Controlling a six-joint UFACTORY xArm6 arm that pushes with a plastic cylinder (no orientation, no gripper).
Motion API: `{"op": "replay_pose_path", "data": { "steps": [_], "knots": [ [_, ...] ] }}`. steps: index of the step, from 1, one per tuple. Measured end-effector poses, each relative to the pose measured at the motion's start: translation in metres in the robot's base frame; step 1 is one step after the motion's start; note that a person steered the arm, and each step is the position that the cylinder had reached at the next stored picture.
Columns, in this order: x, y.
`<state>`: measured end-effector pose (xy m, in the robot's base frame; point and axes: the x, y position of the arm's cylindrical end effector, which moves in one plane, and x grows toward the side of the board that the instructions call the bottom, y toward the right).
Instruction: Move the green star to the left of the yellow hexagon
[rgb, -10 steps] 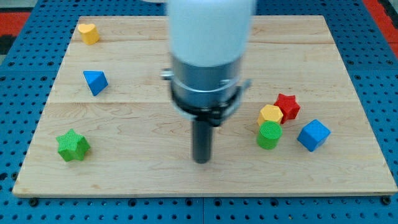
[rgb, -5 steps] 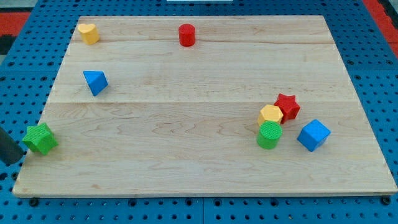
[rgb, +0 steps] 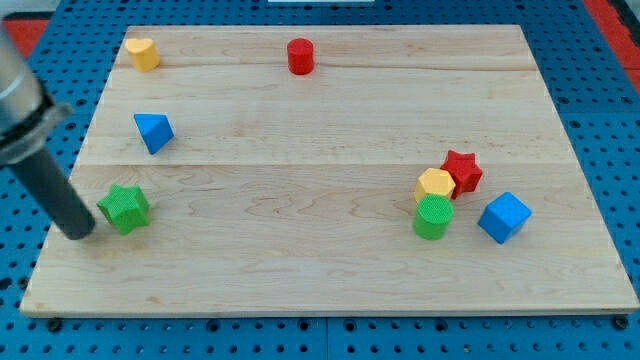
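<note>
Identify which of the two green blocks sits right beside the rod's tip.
The green star, at the view's left, just right of my tip; the green cylinder sits far right.

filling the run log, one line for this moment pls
tip: against green star, on its left | star: board's left, far from yellow hexagon | task: not done

From my station I see a pale wooden counter (rgb: 330, 130) filling most of the view, made of long boards laid side by side, their seams running across from the view's left to the view's right. The grain is light and evenly lit, with only soft, short shadows. Under and around it lies a blue perforated panel (rgb: 600, 60), dotted with regular rows of small holes. At the view's top corners, patches of red surface (rgb: 615, 12) show beyond the blue.
</note>
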<state>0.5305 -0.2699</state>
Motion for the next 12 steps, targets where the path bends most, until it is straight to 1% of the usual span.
{"op": "replay_pose_path", "data": {
  "steps": [1, 2, 3, 4, 6, 7, 8, 9, 10, 12],
  "knots": [
    [-0.003, 0.017],
    [-0.01, 0.056],
    [-0.027, 0.059],
    [-0.063, 0.045],
    [-0.046, 0.112],
    [-0.038, 0.09],
    [-0.018, 0.121],
    [-0.008, 0.176],
    [-0.01, 0.196],
    [-0.015, 0.298]
  ]
}}
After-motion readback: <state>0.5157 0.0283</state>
